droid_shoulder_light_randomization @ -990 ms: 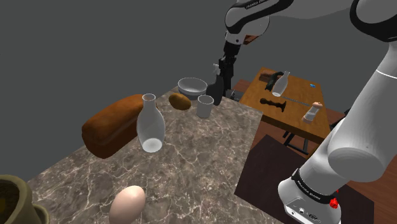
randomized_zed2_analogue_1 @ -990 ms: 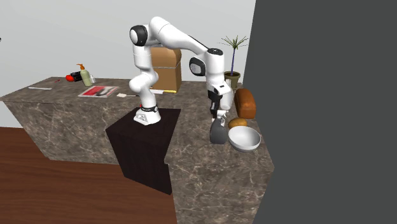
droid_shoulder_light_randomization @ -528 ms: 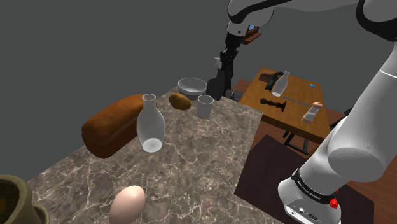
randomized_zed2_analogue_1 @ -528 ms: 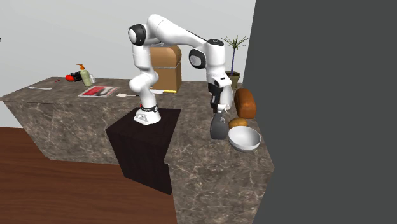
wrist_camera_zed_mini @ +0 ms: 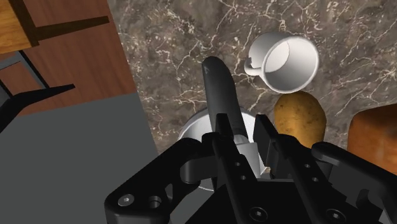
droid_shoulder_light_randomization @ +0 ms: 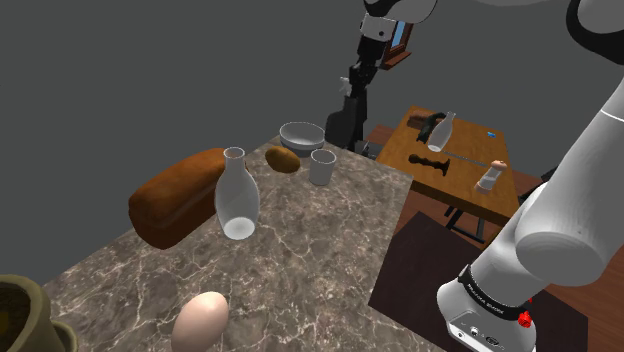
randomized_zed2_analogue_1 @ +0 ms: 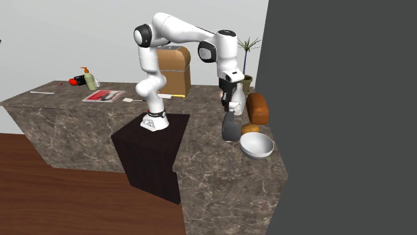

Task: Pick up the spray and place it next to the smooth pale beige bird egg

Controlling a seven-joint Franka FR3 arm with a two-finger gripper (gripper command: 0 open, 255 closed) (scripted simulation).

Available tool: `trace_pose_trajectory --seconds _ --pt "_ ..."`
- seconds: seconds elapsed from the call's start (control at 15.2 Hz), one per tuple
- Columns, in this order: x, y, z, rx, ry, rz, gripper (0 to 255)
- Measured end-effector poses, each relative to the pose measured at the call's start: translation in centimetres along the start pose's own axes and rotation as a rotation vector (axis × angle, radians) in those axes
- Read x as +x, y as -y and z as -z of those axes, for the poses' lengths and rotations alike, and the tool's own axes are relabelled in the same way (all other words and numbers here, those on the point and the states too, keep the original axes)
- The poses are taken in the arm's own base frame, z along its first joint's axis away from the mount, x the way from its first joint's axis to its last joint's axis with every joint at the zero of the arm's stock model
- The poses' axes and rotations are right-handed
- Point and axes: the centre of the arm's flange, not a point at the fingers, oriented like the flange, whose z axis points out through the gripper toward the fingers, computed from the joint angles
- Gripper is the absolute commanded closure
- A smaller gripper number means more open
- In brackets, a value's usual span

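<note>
My gripper [droid_shoulder_light_randomization: 355, 85] is shut on the top of a dark grey spray bottle [droid_shoulder_light_randomization: 343, 122], which hangs below it over the far end of the marble counter [droid_shoulder_light_randomization: 300, 250]. In the second exterior view the spray bottle [randomized_zed2_analogue_1: 230, 127] dangles under the gripper [randomized_zed2_analogue_1: 232, 105], just beside the white bowl [randomized_zed2_analogue_1: 257, 145]. The wrist view has both fingers [wrist_camera_zed_mini: 226, 143] clasping the bottle's head, its dark body [wrist_camera_zed_mini: 219, 89] pointing away. The pale beige egg [droid_shoulder_light_randomization: 200, 322] lies at the counter's near end, far from the gripper.
A white bowl [droid_shoulder_light_randomization: 301, 135], white cup [droid_shoulder_light_randomization: 322, 166] and potato [droid_shoulder_light_randomization: 283, 159] sit under and near the spray. A bread loaf [droid_shoulder_light_randomization: 180, 195] and glass carafe [droid_shoulder_light_randomization: 237, 195] stand mid-counter. A pot [droid_shoulder_light_randomization: 20, 315] is beside the egg. A wooden table [droid_shoulder_light_randomization: 455, 160] lies beyond.
The gripper has risen with the spray bottle in it, carrying it up from the counter beside the bowl. Everything else has stayed put.
</note>
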Motion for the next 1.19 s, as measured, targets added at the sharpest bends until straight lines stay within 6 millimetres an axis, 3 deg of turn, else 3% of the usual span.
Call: trace_pose_trajectory --seconds 1.19 --pt "0.6 0.6 9.4 0.0 0.0 0.0 255"
